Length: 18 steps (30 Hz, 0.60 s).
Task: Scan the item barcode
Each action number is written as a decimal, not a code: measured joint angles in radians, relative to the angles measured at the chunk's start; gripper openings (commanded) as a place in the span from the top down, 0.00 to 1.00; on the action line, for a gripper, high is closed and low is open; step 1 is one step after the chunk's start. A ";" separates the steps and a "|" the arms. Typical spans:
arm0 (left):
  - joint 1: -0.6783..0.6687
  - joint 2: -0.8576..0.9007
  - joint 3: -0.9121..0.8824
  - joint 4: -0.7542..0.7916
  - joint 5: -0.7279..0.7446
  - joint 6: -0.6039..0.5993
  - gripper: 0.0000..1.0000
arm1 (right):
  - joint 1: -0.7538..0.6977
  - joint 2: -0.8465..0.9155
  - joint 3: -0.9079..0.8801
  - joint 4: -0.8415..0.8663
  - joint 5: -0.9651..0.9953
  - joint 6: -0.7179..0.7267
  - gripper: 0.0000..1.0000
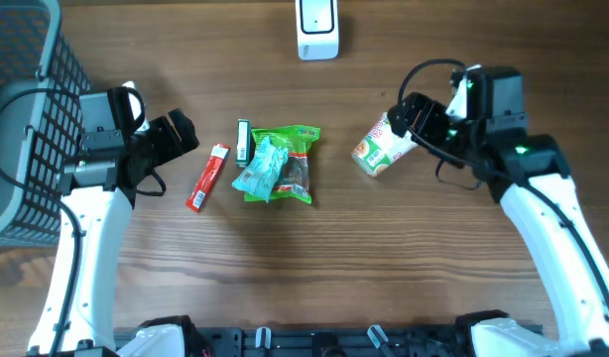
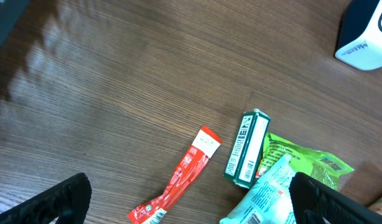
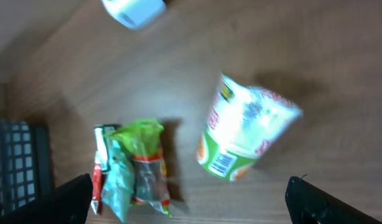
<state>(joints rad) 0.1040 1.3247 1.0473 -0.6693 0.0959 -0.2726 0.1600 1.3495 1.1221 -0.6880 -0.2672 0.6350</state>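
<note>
1. On the right of the wooden counter (image 1: 384, 258), just ahead of the right gripper (image 1: 402, 121): a paper cup (image 1: 381, 149) with a green band, apparently lying on its side. In the overhead view its upper end meets the jaws' outline; impossible to tell there whether touching.
2. From the right wrist camera, framed between the two dark fingertips (image 3: 73, 196), which sit low at either side and clear of the cup's blurred body.
3. Right jaws spread wide apart, clamped on nothing.
4. Left gripper (image 1: 181, 137) across the counter, well apart from the cup. Jaws likewise wide apart and holding nothing, both fingertips (image 2: 60, 199) dark at the bottom corners of its own view.
5. Cup's long axis on a diagonal in the overhead view: green-banded end toward the lower left, white and red end toward the upper right, at the right jaws. Small barcode patch visible near the green band from the right wrist camera.
6. Near the counter's far edge, a white scanner (image 1: 317, 28), well apart from the cup.
7. Between the two arms, a cluster of other goods: a red stick pack (image 1: 207, 178), a slim green box (image 1: 243, 142), a green bag (image 1: 297, 157) and a pale blue packet (image 1: 260, 169) overlapping the bag.
8. At the far left, a dark mesh basket (image 1: 27, 59).
</note>
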 measured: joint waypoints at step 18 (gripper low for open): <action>0.000 0.000 0.000 0.000 0.000 0.000 0.00 | 0.000 0.351 -0.041 0.159 -0.017 0.143 0.00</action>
<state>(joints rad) 0.1040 1.3247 1.0473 -0.6693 0.0959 -0.2726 0.1600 1.7008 1.0809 -0.5285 -0.2840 0.7780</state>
